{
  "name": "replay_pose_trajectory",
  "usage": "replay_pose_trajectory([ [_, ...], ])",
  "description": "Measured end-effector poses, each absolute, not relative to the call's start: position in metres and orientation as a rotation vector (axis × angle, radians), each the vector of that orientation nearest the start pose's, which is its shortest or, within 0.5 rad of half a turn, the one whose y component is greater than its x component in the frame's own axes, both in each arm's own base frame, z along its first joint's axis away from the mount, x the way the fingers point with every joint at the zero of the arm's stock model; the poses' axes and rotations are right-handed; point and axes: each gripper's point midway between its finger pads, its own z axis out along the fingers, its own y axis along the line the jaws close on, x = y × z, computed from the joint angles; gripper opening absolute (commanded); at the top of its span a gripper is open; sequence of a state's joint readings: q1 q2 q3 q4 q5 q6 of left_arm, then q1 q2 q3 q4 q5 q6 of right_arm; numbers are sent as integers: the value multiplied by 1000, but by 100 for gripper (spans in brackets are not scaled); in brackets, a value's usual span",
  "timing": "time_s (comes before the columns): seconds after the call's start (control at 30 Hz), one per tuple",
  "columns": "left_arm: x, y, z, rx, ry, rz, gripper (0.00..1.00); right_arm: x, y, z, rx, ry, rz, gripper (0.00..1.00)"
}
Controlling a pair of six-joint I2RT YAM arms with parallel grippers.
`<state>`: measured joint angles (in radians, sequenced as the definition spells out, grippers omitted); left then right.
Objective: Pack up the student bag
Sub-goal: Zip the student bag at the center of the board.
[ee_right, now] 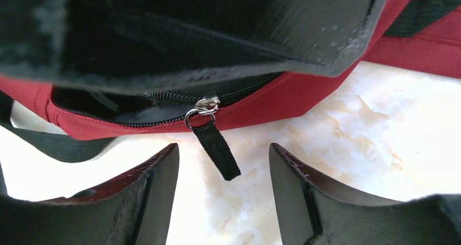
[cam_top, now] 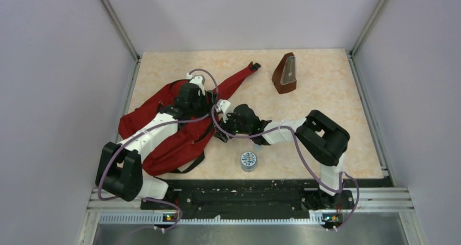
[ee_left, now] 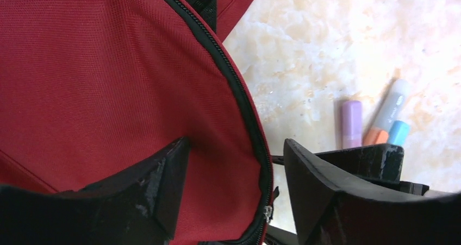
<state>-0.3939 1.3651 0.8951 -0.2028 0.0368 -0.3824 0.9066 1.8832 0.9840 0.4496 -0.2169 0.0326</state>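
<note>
student bag (cam_top: 168, 147) lies flat on the left half of the table (cam_top: 337, 104). its long axis runs from the near-left side out toward far-centre, strap end farthest.

left claw (ee_left: 234, 152) sits over the bag's right edge, jaws apart, straddling the zipper line (ee_left: 234, 87). one finger is over red fabric, the other over bare table; no pinch seen. just past that edge, outside the bag, a purple pen (ee_left: 352, 123) and an orange-and-blue pen (ee_left: 388, 120) lie side by side.

right claw (ee_right: 223, 152) is low, coming in from the right, jaws apart, holding nothing. zipper pull (ee_right: 216, 147) hangs off the bag's side straight ahead, its tab end dropping into the gap and touching neither finger. the zipper runs crosswise to this claw, and the mouth gapes dark beside the slider.

judgement: the right arm is the nearer one for the pull, so close on the tab, then drag along the zipper.

further right: a small round roll (cam_top: 248, 161) near the front edge, and a metronome (cam_top: 285, 74) far back, well apart from the bag.
</note>
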Motion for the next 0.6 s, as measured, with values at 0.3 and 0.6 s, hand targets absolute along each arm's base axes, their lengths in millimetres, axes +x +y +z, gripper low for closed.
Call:
replay_pose_trajectory([
  [0.3,353,-164,113,38,2356,-366,34,278,430,64,-1093,1752,832,0],
  [0.6,355,-161,107,15,2366,-337,3,265,430,77,-1067,1699,917,0],
])
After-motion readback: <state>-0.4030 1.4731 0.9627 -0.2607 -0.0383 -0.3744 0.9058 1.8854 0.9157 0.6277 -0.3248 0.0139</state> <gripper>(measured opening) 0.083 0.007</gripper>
